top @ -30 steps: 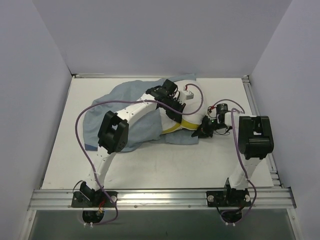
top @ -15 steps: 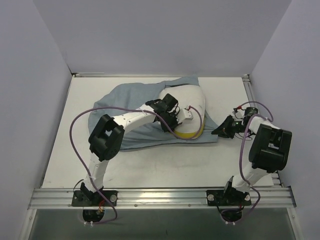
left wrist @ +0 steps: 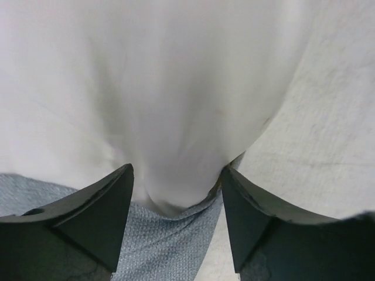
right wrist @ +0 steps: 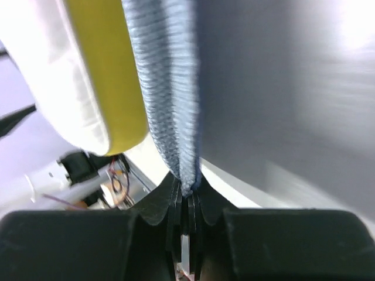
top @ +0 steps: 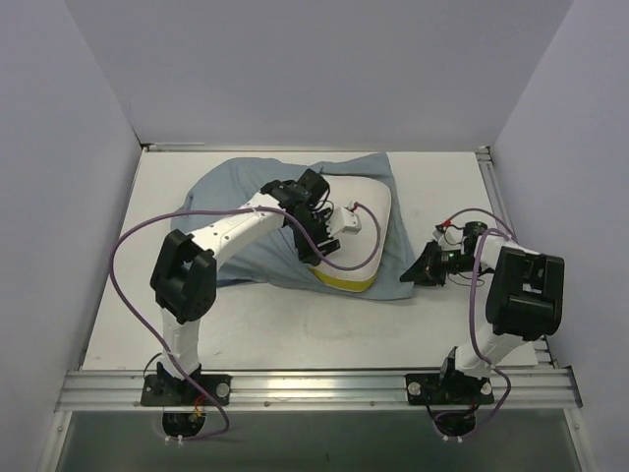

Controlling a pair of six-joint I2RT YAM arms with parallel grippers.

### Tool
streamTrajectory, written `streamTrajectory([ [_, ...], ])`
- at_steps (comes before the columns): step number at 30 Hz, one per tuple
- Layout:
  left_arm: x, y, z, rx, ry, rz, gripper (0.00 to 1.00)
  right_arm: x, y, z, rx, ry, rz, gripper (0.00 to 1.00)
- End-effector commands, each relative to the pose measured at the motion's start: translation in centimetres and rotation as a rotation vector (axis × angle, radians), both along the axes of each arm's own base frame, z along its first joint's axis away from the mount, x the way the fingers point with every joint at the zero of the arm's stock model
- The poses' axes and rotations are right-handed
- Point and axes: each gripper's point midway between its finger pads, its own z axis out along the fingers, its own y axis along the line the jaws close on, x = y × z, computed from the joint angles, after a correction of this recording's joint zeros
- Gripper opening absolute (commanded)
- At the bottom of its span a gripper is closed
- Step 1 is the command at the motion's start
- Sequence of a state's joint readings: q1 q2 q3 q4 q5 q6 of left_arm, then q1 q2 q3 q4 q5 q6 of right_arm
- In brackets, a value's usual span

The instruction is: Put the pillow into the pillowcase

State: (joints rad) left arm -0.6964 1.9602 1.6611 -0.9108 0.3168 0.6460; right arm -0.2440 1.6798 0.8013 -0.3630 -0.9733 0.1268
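The white pillow (top: pixel 359 231) with its yellow band (top: pixel 339 280) lies on the pale grey-blue pillowcase (top: pixel 231 197), which shows beside it on the right. My left gripper (top: pixel 319 248) rests at the pillow's left side. In the left wrist view the left gripper (left wrist: pixel 177 172) is open, with a bulge of the pillow (left wrist: pixel 176 88) between the fingers and the pillowcase (left wrist: pixel 170 246) under it. My right gripper (top: pixel 425 270) is shut on the pillowcase's right corner. The right wrist view shows this right gripper (right wrist: pixel 187 187) pinching the pillowcase edge (right wrist: pixel 167 88) beside the pillow (right wrist: pixel 70 76).
The white table top (top: pixel 314 324) is bounded by grey walls on three sides and a metal rail (top: pixel 314 388) along the near edge. Purple cables (top: pixel 138 236) loop from both arms. The left arm reaches over the pillowcase.
My left gripper has opened and drawn back to the left. The pillow has settled flatter toward the front. My right gripper has shifted a little right, still pinching the cloth.
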Motion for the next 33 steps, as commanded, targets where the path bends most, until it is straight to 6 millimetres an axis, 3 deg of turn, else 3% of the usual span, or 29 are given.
streamTrajectory([
  [1,-1.7,-5.1,6.5,-0.192,0.005,-0.082,0.71,-1.1,2.5,1.9,0.04,-0.078,0.098,0.0],
  [3,-1.4,-6.5,6.9,-0.217,0.002,-0.085,0.72,-1.1,2.8,2.3,0.046,-0.091,0.106,0.0],
  [5,-0.5,-8.6,8.7,-0.269,-0.047,-0.09,0.73,-1.0,2.9,2.6,0.057,-0.097,0.106,0.0],
  [6,0.1,-9.5,7.8,-0.259,-0.041,-0.072,0.73,-1.1,3.0,2.7,0.056,-0.094,0.107,0.0],
  [8,1.0,-12.1,8.4,-0.279,-0.113,-0.07,0.73,-1.1,3.1,2.9,0.067,-0.099,0.111,0.0],
  [9,1.9,-12.9,6.8,-0.243,-0.141,-0.031,0.73,-1.2,3.1,2.9,0.066,-0.098,0.111,0.0],
  [11,3.2,-15.7,7.4,-0.29,-0.213,-0.018,0.73,-1.5,3.2,2.9,0.071,-0.097,0.112,0.0],
  [12,3.7,-16.6,5.0,-0.266,-0.195,-0.001,0.72,-1.6,3.2,3.0,0.077,-0.095,0.113,0.0],
  [14,5.1,-18.3,5.2,-0.289,-0.235,0.018,0.69,-2.1,3.3,3.0,0.079,-0.094,0.116,0.0],
  [15,5.6,-18.6,2.7,-0.256,-0.217,0.024,0.68,-2.3,3.2,2.9,0.075,-0.088,0.115,0.0],
  [17,6.6,-18.5,1.1,-0.218,-0.24,0.035,0.65,-2.5,3.0,2.8,0.069,-0.085,0.106,0.0],
  [20,7.7,-16.0,-2.7,-0.098,-0.243,0.042,0.55,-2.2,1.8,2.5,0.069,-0.062,0.048,0.0],
  [21,9.0,-14.2,-3.1,-0.069,-0.249,0.068,0.52,-2.2,1.4,2.4,0.07,-0.054,0.027,0.0],
  [22,9.0,-12.1,-5.1,-0.009,-0.224,0.085,0.47,-1.9,0.3,2.3,0.079,-0.044,-0.026,0.0],
  [24,11.3,-7.8,-5.1,0.034,-0.224,0.163,0.44,-1.8,-0.7,2.2,0.1,-0.026,-0.078,0.0],
  [25,11.6,-5.6,-6.4,0.073,-0.202,0.192,0.42,-1.8,-1.6,2.1,0.112,-0.005,-0.127,0.0],
  [27,13.0,-2.6,-6.3,0.108,-0.208,0.24,0.41,-1.8,-2.2,2.3,0.121,-0.011,-0.157,0.0],
  [28,14.0,0.2,-7.0,0.136,-0.199,0.283,0.4,-1.9,-2.4,2.5,0.117,-0.02,-0.168,0.0],
  [33,17.0,7.2,-6.9,0.225,-0.237,0.367,0.38,-2.2,-2.6,3.7,0.093,-0.071,-0.177,0.0],
])
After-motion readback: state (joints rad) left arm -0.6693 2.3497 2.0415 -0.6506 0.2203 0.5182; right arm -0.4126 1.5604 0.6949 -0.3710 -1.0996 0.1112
